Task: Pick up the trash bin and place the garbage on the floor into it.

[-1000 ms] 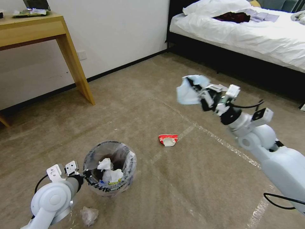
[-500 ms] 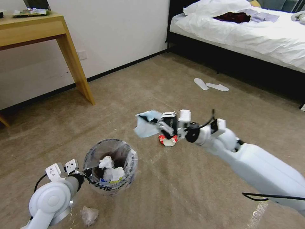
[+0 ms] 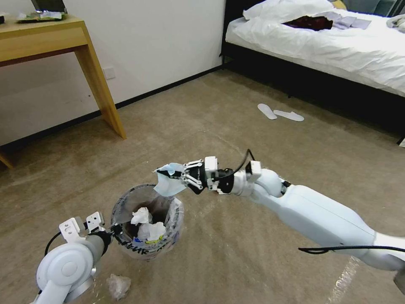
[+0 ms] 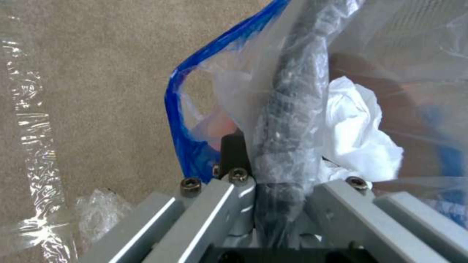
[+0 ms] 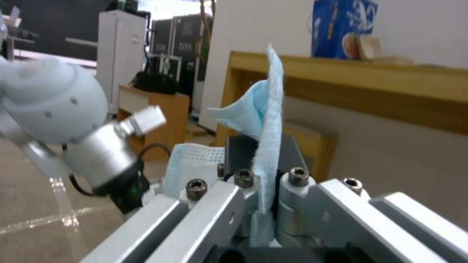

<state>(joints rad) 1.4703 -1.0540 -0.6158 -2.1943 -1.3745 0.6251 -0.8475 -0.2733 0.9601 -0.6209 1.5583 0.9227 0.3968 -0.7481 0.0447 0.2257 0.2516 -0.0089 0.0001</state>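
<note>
Right gripper clenched on a pale blue face mask, which hangs from the fingertips just above the far rim of the trash bin. Left gripper pinched shut on the bin's near rim and bag liner, white tissues lying inside just beyond its fingers. Bin sits on the carpet; a crumpled clear wrapper lies on the floor beside the left gripper.

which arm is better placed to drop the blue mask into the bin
Right. The right gripper is shut on the mask, which hangs over the bin opening. The left gripper is shut on the bin's rim, holding it.
</note>
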